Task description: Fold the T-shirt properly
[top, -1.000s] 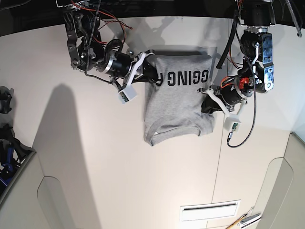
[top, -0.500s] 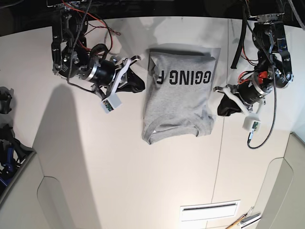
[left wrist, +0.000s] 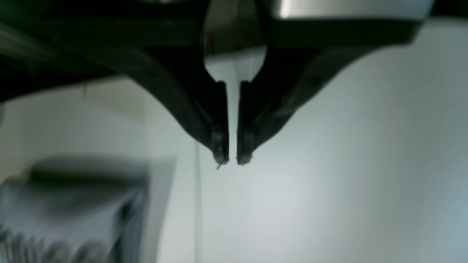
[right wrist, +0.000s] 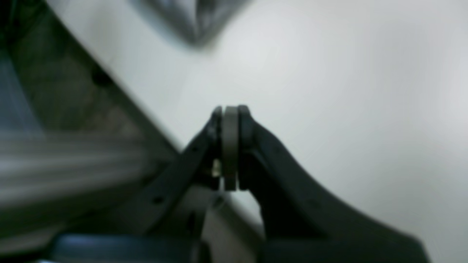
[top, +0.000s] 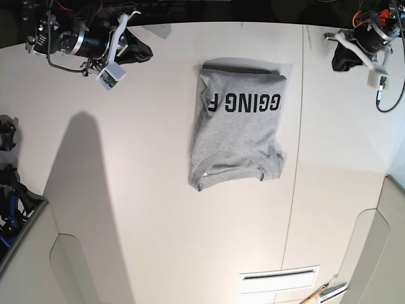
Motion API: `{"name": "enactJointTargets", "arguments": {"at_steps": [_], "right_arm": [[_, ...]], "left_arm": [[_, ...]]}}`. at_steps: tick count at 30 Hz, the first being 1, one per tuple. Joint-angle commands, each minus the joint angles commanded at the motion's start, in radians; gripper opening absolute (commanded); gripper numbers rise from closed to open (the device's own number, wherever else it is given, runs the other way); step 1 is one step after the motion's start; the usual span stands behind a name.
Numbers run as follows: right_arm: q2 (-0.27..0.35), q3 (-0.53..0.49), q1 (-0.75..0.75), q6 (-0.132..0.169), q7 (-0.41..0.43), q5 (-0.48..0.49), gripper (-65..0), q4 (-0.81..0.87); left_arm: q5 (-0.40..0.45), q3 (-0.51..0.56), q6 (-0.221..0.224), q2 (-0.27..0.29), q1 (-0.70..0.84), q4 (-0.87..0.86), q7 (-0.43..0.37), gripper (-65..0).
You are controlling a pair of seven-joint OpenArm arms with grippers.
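White Tabletop [top: 152, 228]: T-shirt [top: 237, 136] and Claw Status

Base view. White surface, lit from above, with a thin seam [top: 292, 209] running near the garment on the side of my left arm. A slotted white panel [top: 278, 278] sits at the near edge. The T-shirt lies flat on the surface, folded into a compact, roughly rectangular shape. Bold black lettering faces up and reads upside down from this view; the end nearer the panel shows curved creases. My right gripper [top: 143, 56] is positioned well apart from the fabric, toward the far edge. My left gripper [top: 342, 63] is positioned on the opposite side, also toward the far edge and clear of the fabric. Neither claw touches the T-shirt.

Left wrist view. Background: pale tabletop, with the seam passing just beside the fingertips [left wrist: 221, 149]. Finger setting: slightly spread, tips separated by a narrow gap. Load: none. The T-shirt appears blurred at the lower left corner, apart from the tips, with part of its lettering in view.

Right wrist view. Background: white tabletop, with a blurred darker area beyond its edge. Finger setting: pressed together, nothing pinched. Grey fabric of the T-shirt shows at the top of the view, left of centre, away from the fingers.
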Motion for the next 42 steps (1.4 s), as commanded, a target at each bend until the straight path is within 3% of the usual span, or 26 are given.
{"name": "enactJointTargets", "arguments": {"at_steps": [4,12,16,18,21,23,28,34,38,42], "right_arm": [[0.058,0.000,-0.113,0.000,0.001,-0.001,-65.0,0.000],[0.176,0.000,-0.240,0.000,0.008,-0.001,-65.0,-0.045],[0.196,-0.008,-0.261,0.000,0.007,-0.003,-65.0,-0.137],[0.196,-0.024,-0.261,0.000,0.007,-0.009,-65.0,-0.208],[0.214,-0.077,-0.260,0.000,0.008,-0.011,-65.0,-0.323],[0.234,-0.134,-0.255,0.000,0.026,0.004,-65.0,-0.387],[0.256,-0.299,-0.229,-0.001,0.222,-0.022,-65.0,-0.532],[0.250,-0.498,-0.071,-0.008,0.228,-0.111,-65.0,-0.717],[0.248,-0.578,-0.006,-0.008,0.228,-0.215,-65.0,-0.804],[0.219,-0.591,0.050,-0.008,0.224,-0.314,-65.0,-0.891]], "left_arm": [[0.018,0.001,-0.025,-0.001,0.152,0.000,0.004,-59.7],[0.108,0.023,-0.025,-0.002,0.315,-0.066,0.003,-59.7],[0.117,0.127,-0.025,-0.061,0.325,-0.250,-0.013,-59.7],[0.146,0.217,-0.025,-0.106,0.325,-0.365,-0.069,-59.7],[0.247,0.360,-0.024,-0.145,0.321,-0.516,-0.225,-59.7],[0.295,0.430,-0.024,-0.144,0.304,-0.594,-0.317,-59.6],[0.365,0.555,-0.024,-0.121,0.224,-0.783,-0.513,-59.6],[0.389,0.733,-0.024,-0.120,0.082,-1.083,-0.708,-59.6],[0.399,0.847,-0.004,-0.120,-0.060,-1.316,-0.716,-59.6],[0.399,0.951,0.090,-0.120,-0.177,-1.416,-0.715,-59.6]]}}
